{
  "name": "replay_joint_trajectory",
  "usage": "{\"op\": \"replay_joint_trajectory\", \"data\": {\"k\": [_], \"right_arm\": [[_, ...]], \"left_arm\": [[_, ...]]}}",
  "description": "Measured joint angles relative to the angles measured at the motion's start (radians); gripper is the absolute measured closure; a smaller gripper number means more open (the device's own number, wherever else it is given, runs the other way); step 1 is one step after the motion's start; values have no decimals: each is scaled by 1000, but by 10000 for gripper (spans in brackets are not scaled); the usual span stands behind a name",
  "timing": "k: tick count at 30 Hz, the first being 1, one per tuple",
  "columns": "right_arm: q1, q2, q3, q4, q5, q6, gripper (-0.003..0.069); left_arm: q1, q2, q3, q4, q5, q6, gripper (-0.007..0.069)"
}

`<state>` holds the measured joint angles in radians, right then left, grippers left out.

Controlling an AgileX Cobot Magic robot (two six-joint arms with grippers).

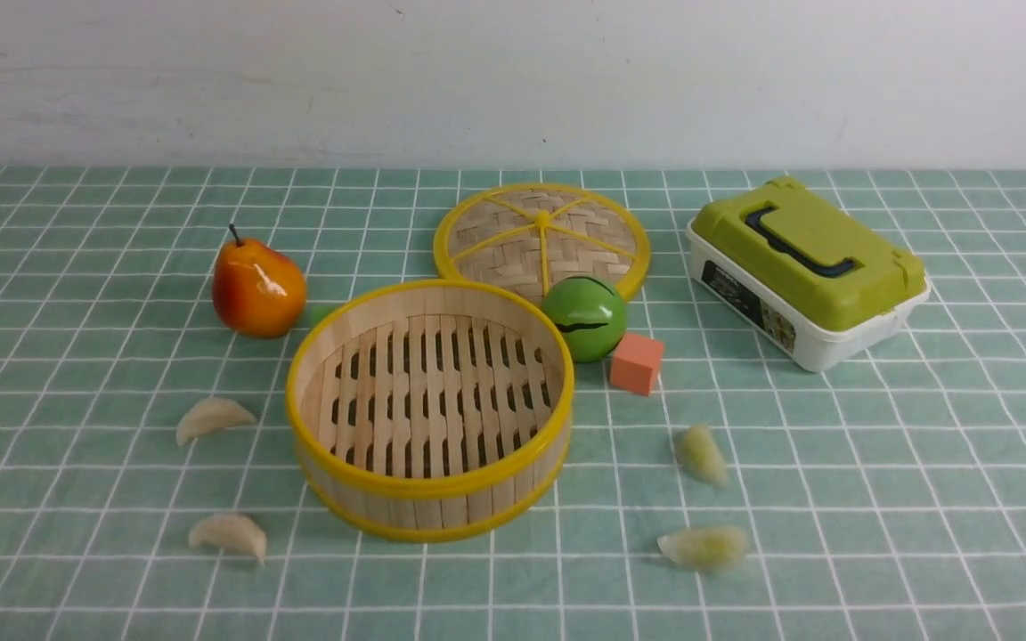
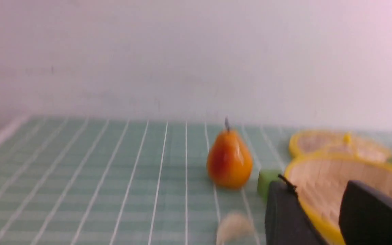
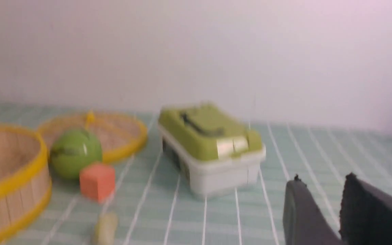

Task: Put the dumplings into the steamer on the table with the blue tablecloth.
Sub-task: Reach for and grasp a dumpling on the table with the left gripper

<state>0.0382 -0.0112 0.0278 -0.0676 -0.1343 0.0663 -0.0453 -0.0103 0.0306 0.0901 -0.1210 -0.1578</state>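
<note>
Dumplings, four small translucent crescents, lie on the teal grid-lined tablecloth, two on either side of the round yellow-rimmed bamboo steamer, none inside. They look light, soft and slippery, probably best pinched gently across the plump middle. Left gripper and right gripper both gape empty.

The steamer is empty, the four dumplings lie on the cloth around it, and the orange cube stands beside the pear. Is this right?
Not quite. In the front view the orange cube stands beside the green ball, not the pear. The steamer is indeed empty, with the four dumplings on the cloth around it.
</note>
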Motion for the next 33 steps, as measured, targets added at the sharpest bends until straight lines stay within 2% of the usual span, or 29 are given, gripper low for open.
{"op": "replay_joint_trajectory", "data": {"k": [2, 5, 7, 10, 13, 15, 17, 18, 19, 22, 23, 27, 31, 32, 33], "right_arm": [[0, 0, 0, 0, -173, 26, 469], [0, 0, 0, 0, -340, 96, 467], [0, 0, 0, 0, -450, 158, 464], [0, 0, 0, 0, -512, 233, 463], [0, 0, -11, 0, -489, 279, 485], [0, 0, -52, -4, -415, 286, 529], [0, 0, -128, -5, -274, 287, 601], [0, 1, -145, -5, -257, 287, 609], [0, 15, -206, -8, -120, 287, 655], [0, 107, -312, -29, 122, 263, 678], [0, 115, -317, -33, 134, 260, 678], [0, 323, -363, -63, 361, 247, 679], [0, 464, -379, 19, 520, 253, 678], [0, 516, -396, 81, 595, 213, 678], [0, 568, -416, 148, 672, 121, 678]], "left_arm": [[0, 0, 0, 4, -123, 0, 387], [0, 0, 0, 4, -243, -8, 387], [0, 0, 0, 3, -350, -70, 387], [0, 0, 0, -13, -403, -213, 389], [0, 0, -32, -18, -335, -342, 428], [0, 0, -108, -18, -199, -386, 491], [0, 22, -242, -13, -39, -403, 585], [0, 27, -242, -13, -22, -403, 594], [0, 78, -352, 0, 94, -404, 639], [0, 244, -516, 19, 283, -404, 638], [0, 269, -530, 20, 299, -404, 638], [0, 556, -610, -11, 395, -413, 638], [0, 736, -656, -90, 492, -400, 638], [0, 821, -688, -111, 554, -370, 638], [0, 893, -735, -134, 623, -317, 638]]}}
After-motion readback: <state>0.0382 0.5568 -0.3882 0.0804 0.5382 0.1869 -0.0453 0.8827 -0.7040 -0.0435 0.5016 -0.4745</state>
